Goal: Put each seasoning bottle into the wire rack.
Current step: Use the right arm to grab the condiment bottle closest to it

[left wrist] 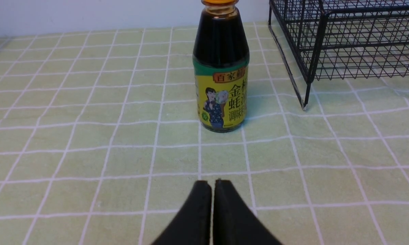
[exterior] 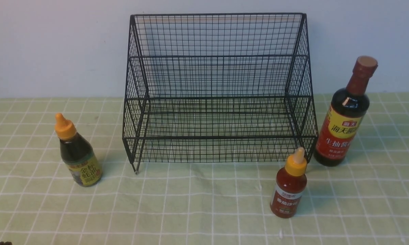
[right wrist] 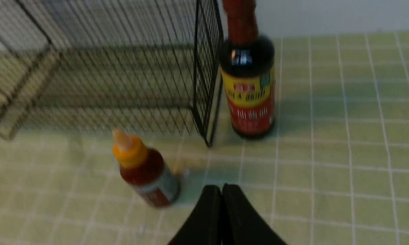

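Rack (exterior: 218, 137) stands upright at the back of the checked cloth (exterior: 204, 214), both tiers bare: none of the three bottles is stowed. Squat bottle (exterior: 79, 156) is upright to the left of the rack, near its front left leg but clear of it. Red bottle (exterior: 289, 189) is upright in front of the rack's right front corner, near, not touching. Tall bottle (exterior: 345, 119) is upright just beside the rack's right wall; contact with the wire cannot be told. Left gripper (left wrist: 212, 185): fingers pressed together, nothing held, low over the cloth and pointed at the squat bottle with bare cloth between. Right gripper (right wrist: 221, 189): fingers together, also empty, in front of the rack's right corner, with the red bottle near its tips and the tall bottle beyond; this view is blurred. Judgement: task at its very start, no pick begun, all three placements left. Each gripper must open before any grasp. The squat bottle looks set for the left arm and the other two for the right; the tall one will likely need the most care clearing the rack's front rails
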### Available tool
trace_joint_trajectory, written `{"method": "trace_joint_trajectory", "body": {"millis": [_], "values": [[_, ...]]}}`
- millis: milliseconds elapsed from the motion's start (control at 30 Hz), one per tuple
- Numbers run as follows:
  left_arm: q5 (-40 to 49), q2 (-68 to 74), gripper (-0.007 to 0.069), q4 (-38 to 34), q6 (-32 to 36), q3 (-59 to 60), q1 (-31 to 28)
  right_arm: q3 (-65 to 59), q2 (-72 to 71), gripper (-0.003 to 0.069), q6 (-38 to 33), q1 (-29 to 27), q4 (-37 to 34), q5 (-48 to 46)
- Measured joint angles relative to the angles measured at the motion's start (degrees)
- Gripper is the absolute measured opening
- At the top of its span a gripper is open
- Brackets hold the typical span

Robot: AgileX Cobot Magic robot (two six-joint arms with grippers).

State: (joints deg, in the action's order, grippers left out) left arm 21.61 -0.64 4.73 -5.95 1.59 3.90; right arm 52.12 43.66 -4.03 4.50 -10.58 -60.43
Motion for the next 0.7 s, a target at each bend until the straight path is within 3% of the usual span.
{"method": "trace_joint_trajectory", "body": {"millis": [167,333,367,467,700], "values": [[0.05,0.0,-0.0006,0.0,0.0,0.0,0.0,8.25,14.31,-0.0013,-4.6,0.82,-2.41,-4.1],[0.05,0.0,-0.0006,0.0,0.0,0.0,0.0,10.65,22.2,-0.001,-5.35,7.97,-1.84,-2.65],[0.05,0.0,-0.0006,0.0,0.0,0.0,0.0,10.78,25.13,-0.0009,-4.43,12.18,-0.57,-1.63],[0.05,0.0,-0.0006,0.0,0.0,0.0,0.0,10.91,27.36,-0.0001,-2.06,15.74,1.67,-0.32],[0.05,0.0,-0.0006,0.0,0.0,0.0,0.0,10.98,32.41,0.0164,3.29,23.13,7.77,6.33]]}}
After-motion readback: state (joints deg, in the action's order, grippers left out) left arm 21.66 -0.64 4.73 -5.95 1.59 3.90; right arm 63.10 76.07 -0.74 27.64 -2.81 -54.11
